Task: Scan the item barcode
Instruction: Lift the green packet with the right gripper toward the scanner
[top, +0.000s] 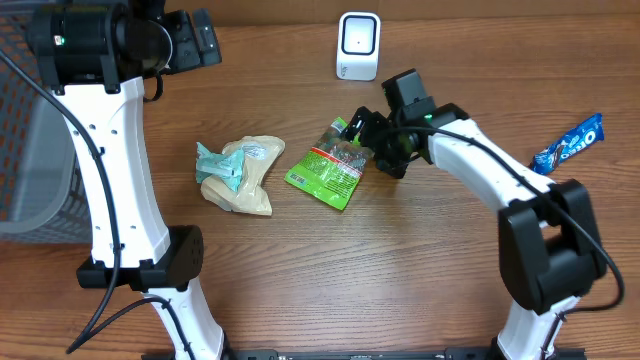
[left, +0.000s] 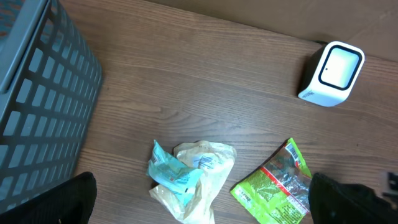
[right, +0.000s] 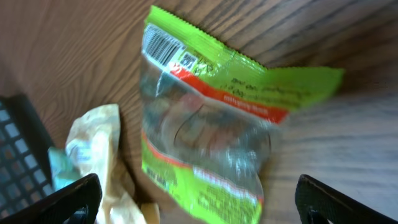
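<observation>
A green snack packet (top: 325, 170) is seen lying loose on the desk (top: 400, 260) in front of the white scanner (top: 358, 45), its long axis slanted away from the scanner. The right gripper (top: 368, 143), spread wide and empty, is held at the packet's scanner-side end. The left gripper (top: 200, 40), equally wide, is parked well left of the scanner.

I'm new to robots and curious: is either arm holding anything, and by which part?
Nothing is held. The right end effector stands open by the green snack packet; the left end effector is open and empty.
</observation>
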